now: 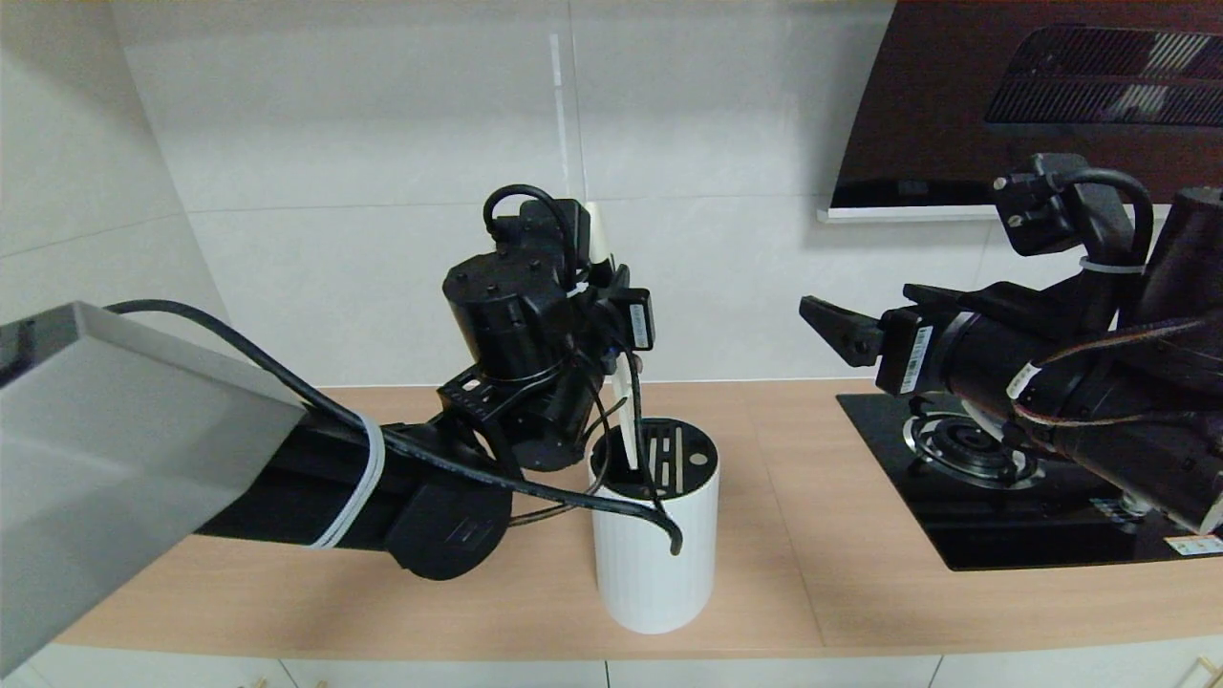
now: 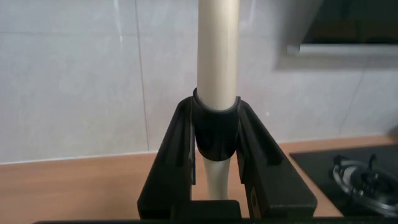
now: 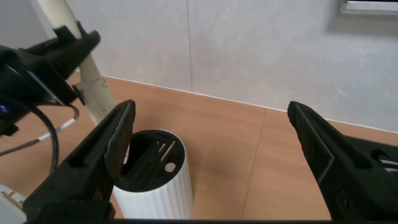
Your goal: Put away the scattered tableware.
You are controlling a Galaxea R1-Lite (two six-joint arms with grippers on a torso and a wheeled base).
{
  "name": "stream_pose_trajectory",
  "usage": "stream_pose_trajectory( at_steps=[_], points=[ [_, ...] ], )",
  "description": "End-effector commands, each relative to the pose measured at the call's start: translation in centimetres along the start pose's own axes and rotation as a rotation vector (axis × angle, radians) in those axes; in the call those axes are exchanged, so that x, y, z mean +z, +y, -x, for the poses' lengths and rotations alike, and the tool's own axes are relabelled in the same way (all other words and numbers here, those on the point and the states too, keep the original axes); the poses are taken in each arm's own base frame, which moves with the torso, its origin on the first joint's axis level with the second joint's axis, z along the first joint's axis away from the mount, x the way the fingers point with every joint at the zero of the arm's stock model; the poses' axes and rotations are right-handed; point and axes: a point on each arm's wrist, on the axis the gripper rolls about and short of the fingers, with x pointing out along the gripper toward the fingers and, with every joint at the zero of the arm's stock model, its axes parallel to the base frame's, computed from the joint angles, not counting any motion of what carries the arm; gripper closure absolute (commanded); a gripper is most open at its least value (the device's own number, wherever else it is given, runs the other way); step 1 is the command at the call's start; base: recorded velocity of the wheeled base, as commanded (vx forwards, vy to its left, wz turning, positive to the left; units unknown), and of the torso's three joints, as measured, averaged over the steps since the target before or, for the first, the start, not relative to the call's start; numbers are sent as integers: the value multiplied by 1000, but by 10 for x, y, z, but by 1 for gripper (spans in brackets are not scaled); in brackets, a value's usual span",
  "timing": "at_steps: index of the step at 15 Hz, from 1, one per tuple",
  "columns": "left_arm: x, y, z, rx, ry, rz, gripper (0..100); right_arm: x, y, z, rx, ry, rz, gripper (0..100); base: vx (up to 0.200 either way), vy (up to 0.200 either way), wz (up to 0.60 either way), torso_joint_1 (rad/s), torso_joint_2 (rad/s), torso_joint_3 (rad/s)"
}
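Left pincer is pinching a cream utensil by its shaft, with a finger lying against each side. A dark band is sitting at the grip point. I cannot tell whether it belongs to the utensil or to the pincer's pads.

Right pincer is hanging spread wide and carrying nothing, at about 3 o'clock from the holder and well above the counter.

The utensil is standing close to upright, leaning slightly. Its lower end is entering the black slotted insert near the insert's 9 o'clock edge. Its working end is mostly showing above the insert, but its type is not being recorded.

The white ribbed holder is standing at 6 o'clock on the counter, near the front edge. A black hob is lying at its 3 o'clock.

Handling, as a judgement:
- The shaft is looking round, smooth and matte, so probably light and stiff.
- A round section is likely to twist or slide in a flat-fingered grip.
- The current mid-shaft hold is looking sensible, since it is leaving length free below to go into the slot.
- The holder is tall and narrow, so sideways pressure from the shaft against a slot wall is risking a tip.

Appearance: the shaft is pale cream and narrower below the dark band, with no markings visible.
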Motion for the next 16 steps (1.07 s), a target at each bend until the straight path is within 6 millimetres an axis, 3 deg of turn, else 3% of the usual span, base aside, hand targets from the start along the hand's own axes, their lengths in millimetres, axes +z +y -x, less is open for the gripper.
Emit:
stream_pose_trajectory(
  at_steps=[1,5,16],
  points=[
    [-7,-1,-2,1,14,-7,100,-2,0,-1,1,6,2,0,0,0,0,0,0,0],
    [-12,-1,-3,2,23,-12,100,-5,1,-3,0,16,7,0,0,0,0,0,0,0],
    [-49,-15,-1,-26,95,-49,100,-8,1,-4,0,26,10,0,0,0,0,0,0,0]
  ],
)
